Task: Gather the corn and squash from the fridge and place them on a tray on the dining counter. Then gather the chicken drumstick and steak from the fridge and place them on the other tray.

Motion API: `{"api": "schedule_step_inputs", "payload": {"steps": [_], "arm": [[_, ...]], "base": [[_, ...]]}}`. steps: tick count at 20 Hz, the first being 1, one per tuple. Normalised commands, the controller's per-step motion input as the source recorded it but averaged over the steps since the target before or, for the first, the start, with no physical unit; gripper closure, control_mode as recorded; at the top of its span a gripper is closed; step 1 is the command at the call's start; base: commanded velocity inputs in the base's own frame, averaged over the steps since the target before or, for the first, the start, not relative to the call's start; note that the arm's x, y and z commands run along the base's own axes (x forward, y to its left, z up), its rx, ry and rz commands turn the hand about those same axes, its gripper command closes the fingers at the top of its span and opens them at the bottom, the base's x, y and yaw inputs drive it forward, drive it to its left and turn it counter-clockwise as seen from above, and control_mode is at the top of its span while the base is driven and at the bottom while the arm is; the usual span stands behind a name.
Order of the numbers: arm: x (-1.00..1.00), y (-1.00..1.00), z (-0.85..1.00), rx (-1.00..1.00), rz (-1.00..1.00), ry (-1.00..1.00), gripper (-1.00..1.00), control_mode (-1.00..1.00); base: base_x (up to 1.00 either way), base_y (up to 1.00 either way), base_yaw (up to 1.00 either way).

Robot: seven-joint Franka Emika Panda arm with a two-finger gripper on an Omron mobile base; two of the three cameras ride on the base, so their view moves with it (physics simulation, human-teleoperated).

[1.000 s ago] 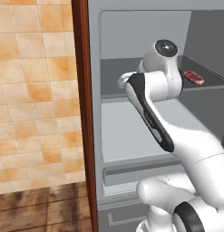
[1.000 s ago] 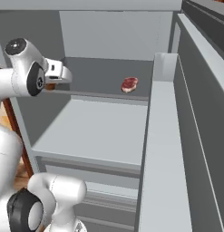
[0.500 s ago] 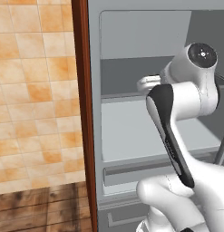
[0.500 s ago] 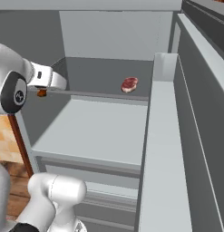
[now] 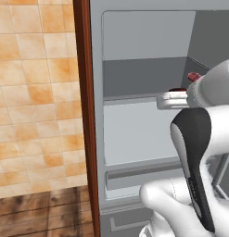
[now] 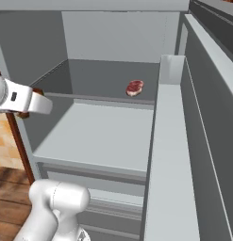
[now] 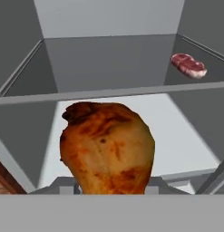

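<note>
Sitting on fridge shelf (image 6: 104, 100): steak (image 6: 134, 87), beyond held chicken drumstick (image 7: 106, 147).

- The chicken drumstick (image 7: 106, 152) is showing a browned, mottled, slightly glossy roasted skin.
- The steak (image 7: 189, 65) is looking raw, red and marbled, with a pale fat rim.
- The fridge (image 6: 108, 136) interior is appearing as smooth, matt grey plastic.
- The wall tiles (image 5: 34, 92) are looking like glazed orange ceramic with pale grout.
- The floor (image 5: 41, 215) is showing dark, grained wood planks.
- The cabinet edge (image 5: 85, 115) is looking like polished reddish wood.
</note>
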Motion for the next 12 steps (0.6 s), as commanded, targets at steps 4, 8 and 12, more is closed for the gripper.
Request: {"api": "schedule_step_inputs", "payload": {"steps": [4, 8, 12], "arm": [[-0.84, -0.11, -0.02, 0.04, -0.05, 0.0, 1.0, -1.0], [-0.66, -0.04, 0.0, 0.04, -0.03, 0.0, 1.0, -1.0], [-0.42, -0.13, 0.07, 0.08, -0.02, 0.01, 1.0, -1.0]], "base": [[0.0, 0.0, 0.0], [0.0, 0.0, 0.0], [0.0, 0.0, 0.0]]}}
